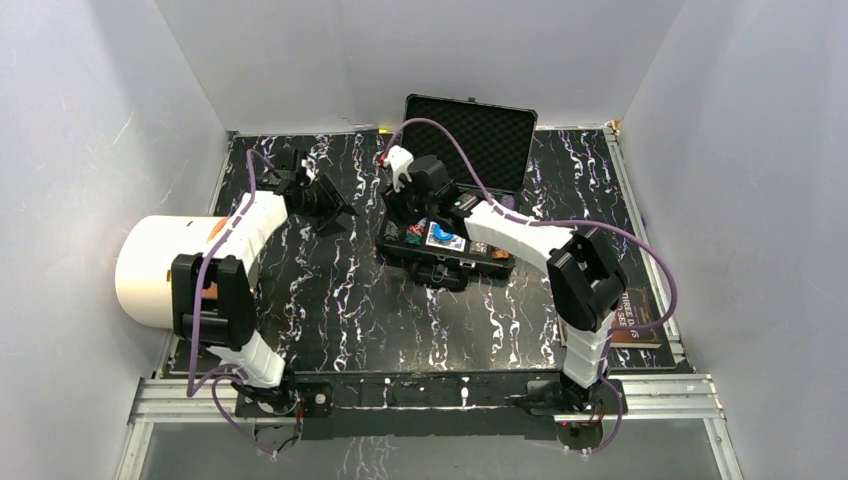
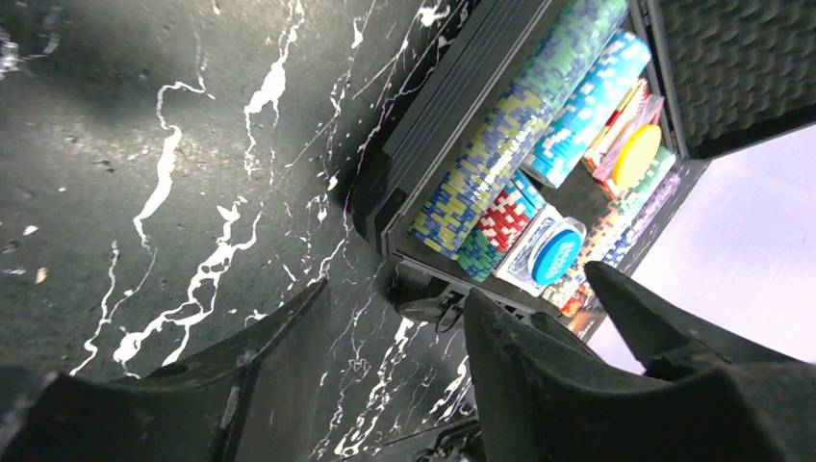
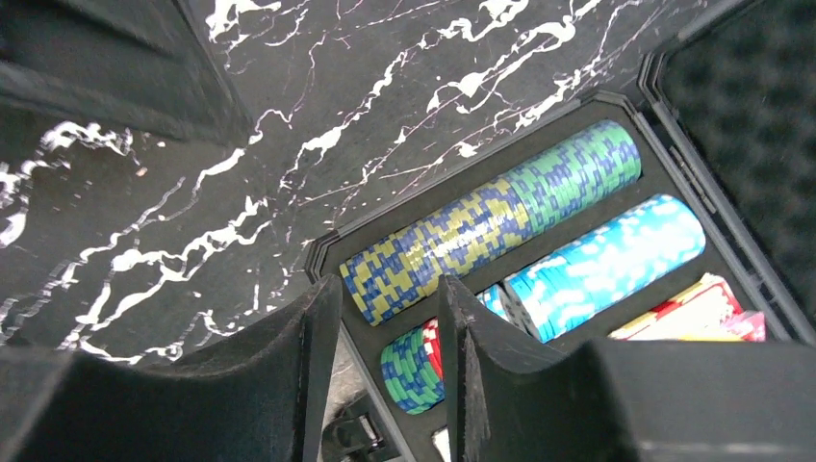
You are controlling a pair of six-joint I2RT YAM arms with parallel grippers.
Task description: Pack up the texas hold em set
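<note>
Black case [image 2: 435,123] on marbled table [image 2: 144,192] holds chip rows [image 2: 520,115], yellow disc [image 2: 637,156].

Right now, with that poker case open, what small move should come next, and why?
Probably reach the open, empty right pincer toward the upright lid behind it and tip it shut: the chips and yellow disc already sit in the case.

You've a black bench [image 1: 330,300] veined white, a black case [image 1: 470,125], chips [image 3: 481,226] striped blue-yellow, green-blue, cyan-white and red-white, a yellow disc [image 2: 637,156], and a white cylinder [image 1: 150,265].
</note>
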